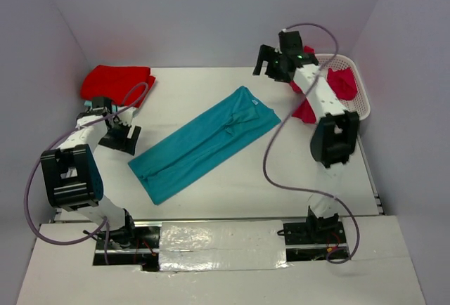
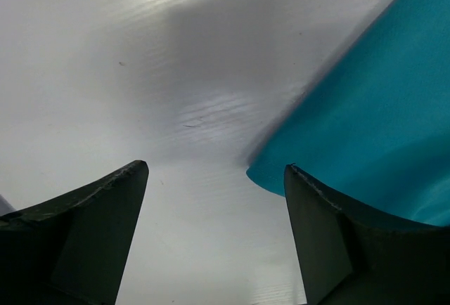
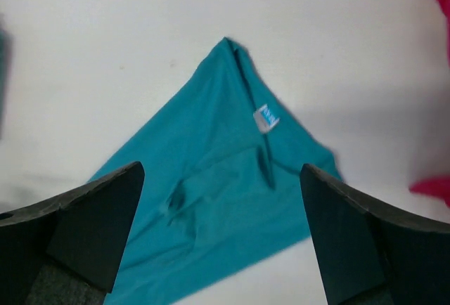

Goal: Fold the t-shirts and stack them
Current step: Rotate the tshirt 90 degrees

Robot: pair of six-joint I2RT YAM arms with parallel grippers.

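From above we see the teal shirt (image 1: 207, 143) folded lengthwise, lying diagonally on the surface (image 1: 211, 87); the right wrist view also shows its white label (image 3: 266, 117). The left hand (image 1: 121, 139) and right hand (image 1: 269, 62) hang released, empty.

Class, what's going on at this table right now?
Two robot arms are folding t-shirts. A teal t-shirt lies in a folded strip across the table. Both arms' jaws are open and empty: the left arm by the strip's near end, the right arm above its collar end. A folded red pile sits at the far left; more shirts wait in the white basket.
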